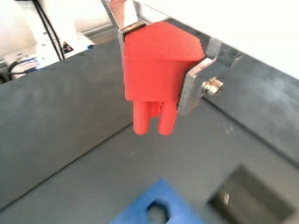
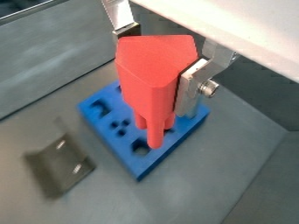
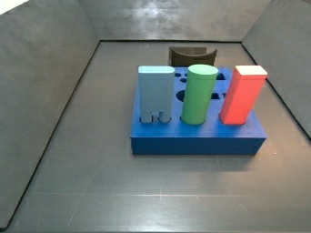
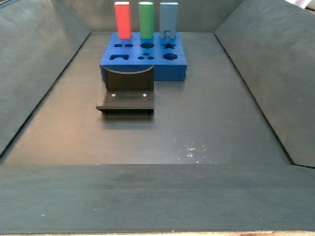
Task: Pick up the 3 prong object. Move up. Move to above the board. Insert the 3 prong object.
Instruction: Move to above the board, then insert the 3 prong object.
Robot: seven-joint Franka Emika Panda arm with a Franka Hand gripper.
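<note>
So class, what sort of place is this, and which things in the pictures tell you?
Probably a robot test rig: a grey walled bin, a blue board with shaped holes, and a gripper, jaws shut on a red 3 prong object above the board.

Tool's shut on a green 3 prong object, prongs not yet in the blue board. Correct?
Not green: the 3 prong object in the tool is red, as both wrist views show. The rest stands: tool shut on it, prongs not yet in the blue board.

No readable text, labels, brands, numbers or signs anywhere. Gripper (image 2: 163,74), seen only in wrist views, unmarked; red 3 prong object (image 2: 149,79) between its fingers, unmarked.
</note>
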